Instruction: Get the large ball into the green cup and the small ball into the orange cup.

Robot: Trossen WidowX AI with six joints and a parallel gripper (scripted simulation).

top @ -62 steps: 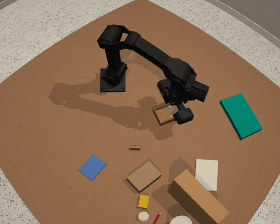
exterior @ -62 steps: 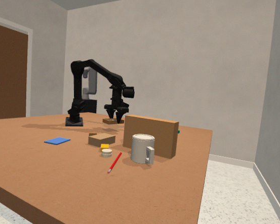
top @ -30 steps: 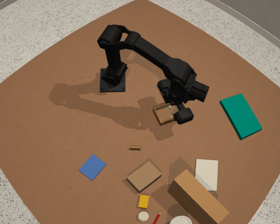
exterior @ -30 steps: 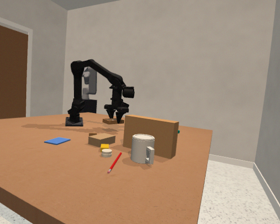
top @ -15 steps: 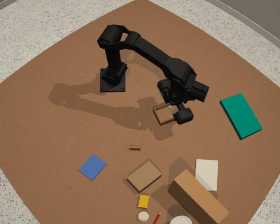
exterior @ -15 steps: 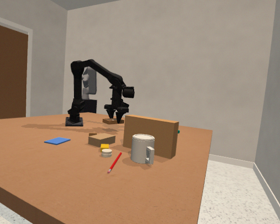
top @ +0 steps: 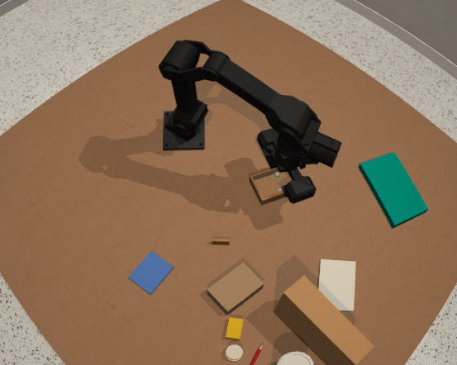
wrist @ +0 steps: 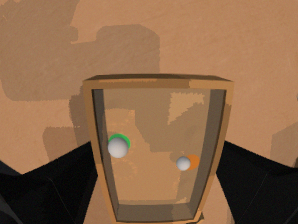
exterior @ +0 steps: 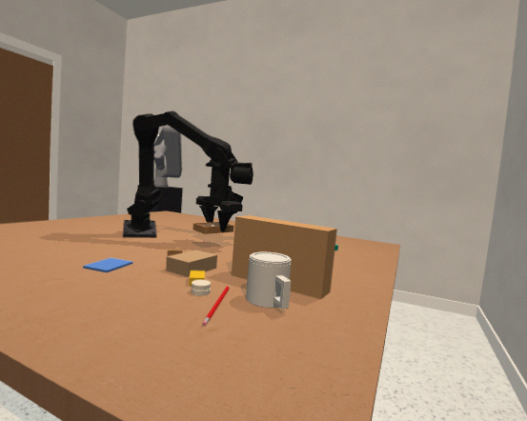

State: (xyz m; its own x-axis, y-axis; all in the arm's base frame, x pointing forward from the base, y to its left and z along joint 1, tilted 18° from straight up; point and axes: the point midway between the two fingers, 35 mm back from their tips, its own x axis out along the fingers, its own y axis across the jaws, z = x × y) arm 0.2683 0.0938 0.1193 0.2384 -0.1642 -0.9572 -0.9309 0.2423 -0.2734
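Looks like a plain room set up as a small robotics lab, with a desk's odds and ends about. Shows a jointed black robot arm (top: 249,84) (exterior: 192,134) bolted by its square foot to a broad brown surface (top: 68,215) (exterior: 126,324). Also shows a grey cylindrical mug (top: 295,360) (exterior: 269,281), a slim red pencil (top: 256,355) (exterior: 216,306), bare grey walls (exterior: 316,95), a brown door (exterior: 16,138) in a pale frame, and speckled pale flooring (top: 59,54) (exterior: 426,352).
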